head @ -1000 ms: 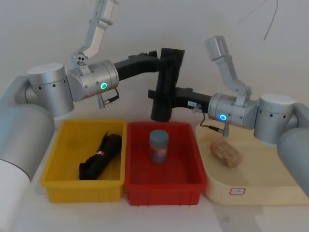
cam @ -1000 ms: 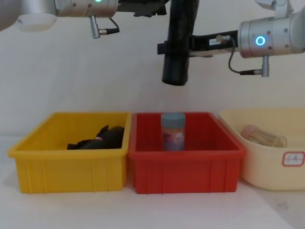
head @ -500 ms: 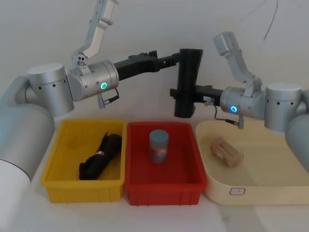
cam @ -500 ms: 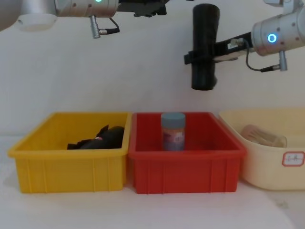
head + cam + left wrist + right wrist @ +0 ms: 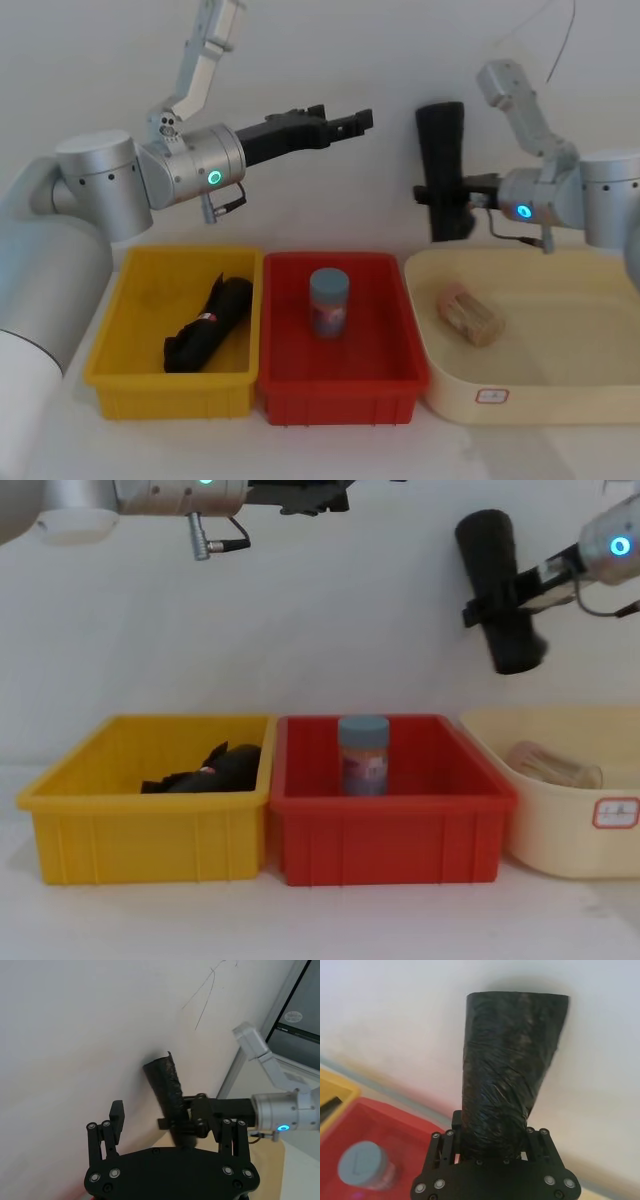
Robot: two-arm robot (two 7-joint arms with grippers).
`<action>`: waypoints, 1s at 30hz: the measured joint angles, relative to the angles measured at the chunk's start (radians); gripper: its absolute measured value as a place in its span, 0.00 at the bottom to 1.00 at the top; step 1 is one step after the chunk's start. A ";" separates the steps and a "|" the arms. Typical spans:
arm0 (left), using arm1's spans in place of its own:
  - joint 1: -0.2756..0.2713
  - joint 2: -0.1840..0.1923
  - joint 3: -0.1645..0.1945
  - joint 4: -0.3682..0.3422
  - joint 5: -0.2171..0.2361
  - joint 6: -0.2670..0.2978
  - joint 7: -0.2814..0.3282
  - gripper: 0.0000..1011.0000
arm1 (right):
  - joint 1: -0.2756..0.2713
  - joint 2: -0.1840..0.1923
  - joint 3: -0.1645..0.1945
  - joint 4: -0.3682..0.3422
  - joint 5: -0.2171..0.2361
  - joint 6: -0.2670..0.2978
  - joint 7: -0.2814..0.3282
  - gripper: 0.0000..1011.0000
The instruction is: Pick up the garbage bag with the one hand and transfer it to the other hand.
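The garbage bag [image 5: 445,160], a glossy black roll, hangs in the air above the far-left corner of the cream tray, slightly tilted. My right gripper [image 5: 443,196] is shut on its lower half. In the right wrist view the garbage bag [image 5: 512,1065] rises from between the jaws of the right gripper [image 5: 493,1135]. In the chest view the garbage bag [image 5: 497,585] leans at the upper right. My left gripper [image 5: 355,121] is open and holds nothing, high above the red bin and well to the left of the roll. One of its fingers [image 5: 116,1117] frames the garbage bag [image 5: 165,1085] farther off.
A yellow bin [image 5: 130,270] holds a shapeless black lump [image 5: 208,325]. The red bin [image 5: 340,385] has a blue-grey jar [image 5: 329,302] standing in it. The cream tray [image 5: 560,400] at the right holds a wooden roll [image 5: 468,314].
The right gripper has carried the roll to the right, away from the left gripper, and the roll has tilted. The left gripper stays in place, now clear of the roll.
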 joint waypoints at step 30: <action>0.000 0.000 0.000 0.000 0.000 0.000 0.000 0.99 | -0.400 0.287 0.189 -0.836 0.114 0.414 -0.125 0.59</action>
